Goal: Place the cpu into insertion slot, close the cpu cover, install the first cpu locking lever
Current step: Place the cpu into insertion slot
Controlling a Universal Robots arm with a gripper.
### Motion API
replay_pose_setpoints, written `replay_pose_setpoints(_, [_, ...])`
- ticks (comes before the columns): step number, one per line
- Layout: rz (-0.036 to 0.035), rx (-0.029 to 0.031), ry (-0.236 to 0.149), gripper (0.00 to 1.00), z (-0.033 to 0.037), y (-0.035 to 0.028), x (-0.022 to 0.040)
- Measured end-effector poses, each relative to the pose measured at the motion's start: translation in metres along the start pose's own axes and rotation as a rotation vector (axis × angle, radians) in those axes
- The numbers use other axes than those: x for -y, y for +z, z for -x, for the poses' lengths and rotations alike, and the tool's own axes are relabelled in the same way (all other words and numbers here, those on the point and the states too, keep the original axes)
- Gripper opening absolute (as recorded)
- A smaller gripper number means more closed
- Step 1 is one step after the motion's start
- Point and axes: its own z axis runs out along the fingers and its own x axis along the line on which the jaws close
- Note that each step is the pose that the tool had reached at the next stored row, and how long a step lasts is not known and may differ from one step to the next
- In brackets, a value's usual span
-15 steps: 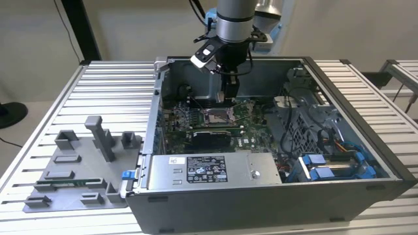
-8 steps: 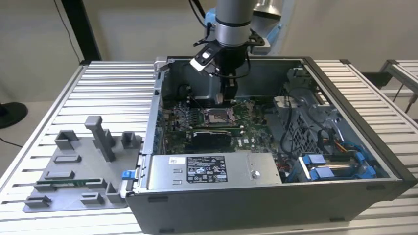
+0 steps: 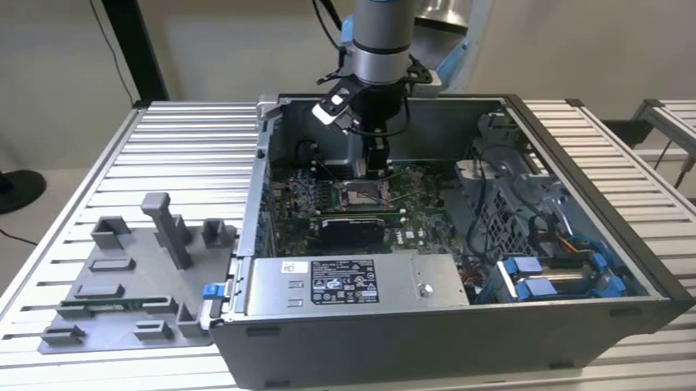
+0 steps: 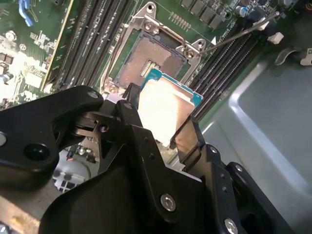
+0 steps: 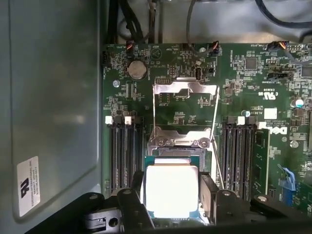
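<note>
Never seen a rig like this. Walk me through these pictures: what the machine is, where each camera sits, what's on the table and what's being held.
The machine is a single robot arm reaching down into an open computer case, which sits on a ribbed metal table. The exterior view comes from a camera off the arm; beside the case, on that view's left, lies a grey tray of holders. The two wrist views come from cameras riding on the arm, looking down at the green circuit board. The gripper is shut on the cpu, a small square chip, over the insertion slot, which is empty. The cpu cover is swung open.
</note>
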Motion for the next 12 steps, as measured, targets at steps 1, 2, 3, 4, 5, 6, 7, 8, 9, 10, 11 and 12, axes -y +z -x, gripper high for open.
replay_pose_setpoints(1, [0.0001,-0.0002,0.0,0.0,0.0001,0.0018,0.0003])
replay_pose_setpoints(2, [-0.0001,0.0,-0.001,0.0,0.0002,0.0034,0.0004])
replay_pose_setpoints(3, [-0.0004,0.0001,-0.001,0.0,0.0003,0.0051,0.0005])
replay_pose_setpoints(4, [-0.0004,0.0001,-0.002,0.0,0.0003,0.0069,0.0005])
replay_pose_setpoints(5, [-0.0005,0.0,-0.002,0.0,0.0004,0.0087,0.0006])
replay_pose_setpoints(6, [-0.0005,0.0,-0.002,0.0,0.0005,0.0104,0.0007])
replay_pose_setpoints(7, [-0.0007,0.0004,-0.002,0.0,0.0005,0.0115,0.0007])
replay_pose_setpoints(8, [-0.0009,0.0006,-0.003,0.0,0.0005,0.0122,0.0007])
replay_pose_setpoints(9, [-0.001,0.0006,-0.004,0.0,0.0006,0.013,0.0009])
replay_pose_setpoints(10, [-0.0011,0.0006,-0.006,0.0,0.0006,0.014,0.0012])
replay_pose_setpoints(11, [-0.0012,0.0006,-0.007,0.0,0.0007,0.0151,0.0015])
replay_pose_setpoints(12, [-0.0011,0.0005,-0.008,0.0,0.0007,0.0164,0.0019])
